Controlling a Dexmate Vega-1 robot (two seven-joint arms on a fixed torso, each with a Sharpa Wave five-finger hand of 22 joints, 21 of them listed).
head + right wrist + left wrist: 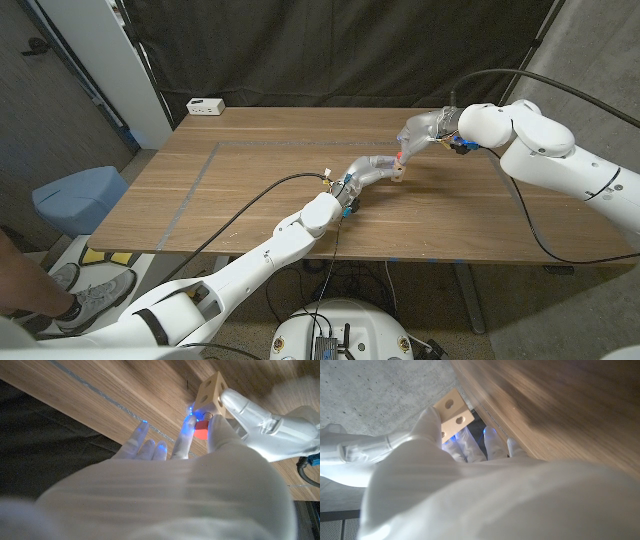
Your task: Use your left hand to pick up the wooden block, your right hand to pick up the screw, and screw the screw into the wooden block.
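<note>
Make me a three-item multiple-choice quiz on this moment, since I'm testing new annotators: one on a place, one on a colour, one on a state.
1. Where is the white power strip?
A. at the table's far left corner
B. beside the wooden block
C. at the table's near right edge

2. What colour is the head of the screw?
A. green
B. red
C. black

3. What is the left robot hand doing?
A. waiting open
B. holding the wooden block
C. pressing the power strip

Answers:
1 A, the head view shows it at that corner of the table.
2 B, the right wrist view shows it red between the right robot hand's fingers.
3 B, its fingers grip the block.
</note>
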